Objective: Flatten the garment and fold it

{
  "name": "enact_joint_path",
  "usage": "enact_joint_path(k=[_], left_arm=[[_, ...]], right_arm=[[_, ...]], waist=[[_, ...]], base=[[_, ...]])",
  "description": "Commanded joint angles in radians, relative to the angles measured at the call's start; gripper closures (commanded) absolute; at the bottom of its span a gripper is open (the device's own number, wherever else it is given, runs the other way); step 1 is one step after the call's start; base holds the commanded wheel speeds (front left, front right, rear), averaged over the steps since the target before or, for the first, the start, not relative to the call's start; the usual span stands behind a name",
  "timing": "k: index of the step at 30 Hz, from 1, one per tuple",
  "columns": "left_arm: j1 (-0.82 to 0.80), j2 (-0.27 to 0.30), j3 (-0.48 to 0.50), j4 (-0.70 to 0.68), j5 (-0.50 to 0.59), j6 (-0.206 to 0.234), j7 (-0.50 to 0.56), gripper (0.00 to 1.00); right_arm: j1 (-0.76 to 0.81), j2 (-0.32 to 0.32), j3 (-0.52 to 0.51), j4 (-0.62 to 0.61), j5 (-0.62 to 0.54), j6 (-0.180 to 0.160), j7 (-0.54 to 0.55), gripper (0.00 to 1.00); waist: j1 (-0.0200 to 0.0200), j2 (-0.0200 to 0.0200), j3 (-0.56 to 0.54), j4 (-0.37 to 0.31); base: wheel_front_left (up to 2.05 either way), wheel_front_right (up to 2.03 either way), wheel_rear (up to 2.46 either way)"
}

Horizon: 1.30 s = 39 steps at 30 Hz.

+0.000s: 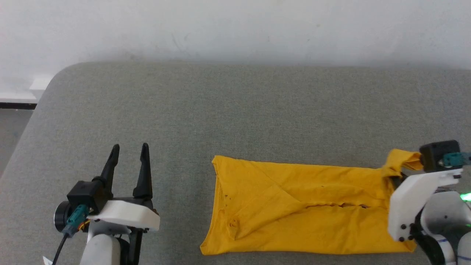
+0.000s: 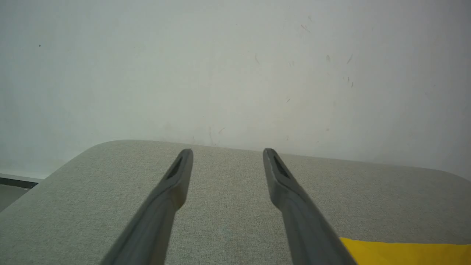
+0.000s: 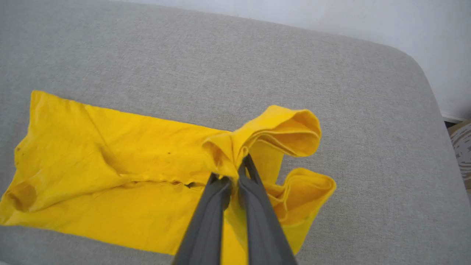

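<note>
Garment (image 1: 294, 217) lay along the front edge of the grey padded table (image 1: 235, 110), right of its middle, as a long mustard-yellow band folded lengthwise. Its right end was gathered between the fingers of the right gripper (image 3: 230, 173), which were pressed together on a bunch of cloth. Its left edge lay well apart from the left gripper (image 1: 130, 147), which was over bare table near the front left corner. The cotton looked soft and matte, with diagonal creases, a puckered seam down its length and small dark specks near the left edge. At the pinch, the garment rose into two rolled, layered lips. The table cover was a fine woven fabric with rounded corners. The left gripper's dark tapered fingers stood apart, holding nothing.
</note>
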Motion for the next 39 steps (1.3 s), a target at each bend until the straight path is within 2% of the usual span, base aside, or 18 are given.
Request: enact_joint_path(k=[1, 5, 9, 15, 20, 29, 30, 31, 36, 39], left_arm=[[0.002, -0.004, -0.001, 0.001, 0.014, -0.004, -0.005, 0.00], [-0.010, -0.005, -0.006, 0.004, 0.011, -0.005, -0.005, 0.00], [-0.022, -0.005, -0.011, 0.006, 0.009, -0.007, -0.005, 0.00], [-0.047, -0.005, -0.021, 0.003, 0.005, -0.008, -0.005, 0.00], [-0.067, -0.005, -0.030, 0.002, -0.003, -0.007, -0.005, 0.00], [-0.084, -0.006, -0.050, 0.007, -0.017, 0.004, -0.005, 0.00], [-0.084, -0.006, -0.052, 0.008, -0.019, 0.006, -0.005, 0.00], [-0.084, -0.006, -0.054, 0.010, -0.020, 0.007, -0.005, 0.00], [-0.080, -0.006, -0.055, 0.016, -0.023, 0.010, -0.005, 0.00], [-0.072, -0.006, -0.046, 0.019, -0.019, 0.011, -0.005, 0.00]], right_arm=[[0.008, 0.002, 0.033, -0.040, 0.010, -0.002, 0.015, 1.00], [-0.011, -0.003, 0.202, -0.133, 0.039, -0.002, 0.043, 1.00], [-0.072, -0.008, 0.345, -0.087, 0.055, -0.002, 0.013, 1.00], [-0.194, 0.003, 0.498, 0.110, 0.087, -0.002, -0.104, 1.00], [-0.297, 0.011, 0.581, 0.325, 0.122, -0.002, -0.203, 1.00], [-0.434, 0.013, 0.733, 0.624, 0.276, -0.002, -0.299, 1.00], [-0.442, 0.013, 0.747, 0.645, 0.289, -0.002, -0.304, 0.65], [-0.449, 0.013, 0.762, 0.660, 0.305, -0.002, -0.309, 0.00], [-0.463, 0.013, 0.791, 0.678, 0.372, -0.002, -0.353, 0.00], [-0.460, 0.013, 0.758, 0.618, 0.431, -0.002, -0.477, 0.00]], waist=[[0.0001, -0.0001, 0.003, 0.003], [0.0001, -0.0001, 0.013, 0.014], [0.0001, -0.0001, 0.032, 0.028], [0.0001, -0.0001, 0.076, 0.053], [0.0001, -0.0001, 0.110, 0.072], [0.0001, -0.0001, 0.135, 0.091], [0.0001, -0.0001, 0.135, 0.091], [0.0001, -0.0001, 0.134, 0.091], [0.0001, -0.0001, 0.123, 0.081], [0.0001, -0.0001, 0.104, 0.063]], base=[[0.00, 0.00, 0.00], [0.00, 0.00, 0.00], [0.00, 0.00, 0.00], [0.00, 0.00, 0.00], [0.00, 0.00, 0.00], [0.00, 0.00, 0.00], [0.00, 0.00, 0.00], [0.00, 0.00, 0.00], [0.00, 0.00, 0.00], [0.00, 0.00, 0.00]])
